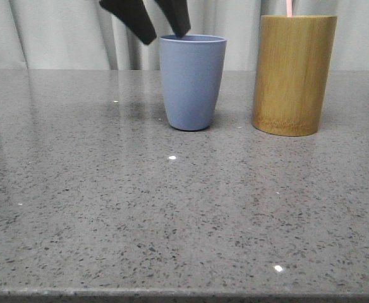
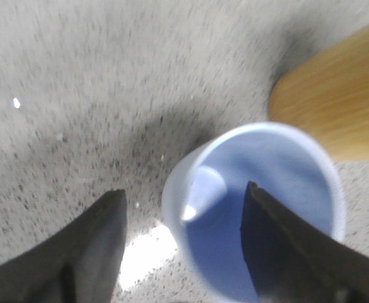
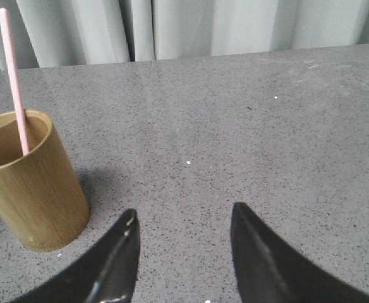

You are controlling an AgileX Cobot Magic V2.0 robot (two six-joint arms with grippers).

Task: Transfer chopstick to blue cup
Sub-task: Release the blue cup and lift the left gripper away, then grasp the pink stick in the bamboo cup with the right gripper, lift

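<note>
From the front, the blue cup (image 1: 192,82) stands upright on the grey speckled counter (image 1: 172,221), toward the far side and a little left of centre. To its right, well apart but near, stands a taller bamboo holder (image 1: 293,74), also upright. A short length of a pale pink chopstick (image 1: 289,7) pokes up out of the holder's mouth and runs off the top edge of the picture. The left pincer (image 1: 160,30) hangs just above the cup's left rim, its two black fingers (image 1: 134,19) spread apart with nothing between them; one tip sits outside the rim, the other over the cup's opening. A pale curtain (image 1: 58,31) closes the background.

The left wrist view looks down into the blue cup (image 2: 260,208), and the picture is somewhat blurred. The left pincer (image 2: 184,208) straddles the cup's wall: one finger (image 2: 96,246) is over the bare counter (image 2: 108,82), the other over the cup's mouth. What shows of the cup's inside holds no stick. The bamboo holder (image 2: 336,101) lies just beyond the cup.

In the right wrist view, the right pincer (image 3: 183,218) hovers over open counter (image 3: 248,126), its dark fingers (image 3: 115,259) parted and holding nothing. The bamboo holder (image 3: 30,180) stands off to one side, well clear of the fingers, and the pink chopstick (image 3: 14,79) leans inside it, its upper end rising past the rim against the curtain (image 3: 172,28).
</note>
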